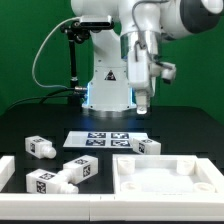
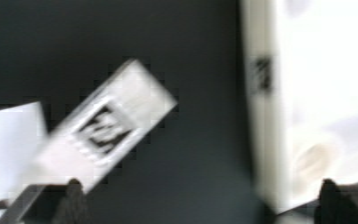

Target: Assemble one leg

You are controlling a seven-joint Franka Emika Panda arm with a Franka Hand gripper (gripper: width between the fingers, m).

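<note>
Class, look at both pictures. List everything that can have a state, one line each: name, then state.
gripper: open, holding nothing, above the table.
leg beside the panel: loose on the table, not gripped.
leg at the exterior view's left: loose on the table.
two front legs: loose, close together.
panel: flat on the table, no leg seen fitted.
marker board: flat on the table.

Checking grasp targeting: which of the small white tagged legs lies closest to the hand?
The small chunky white plastic leg beside the large white panel, almost under the open hand; the others lie toward the exterior view's left.
</note>
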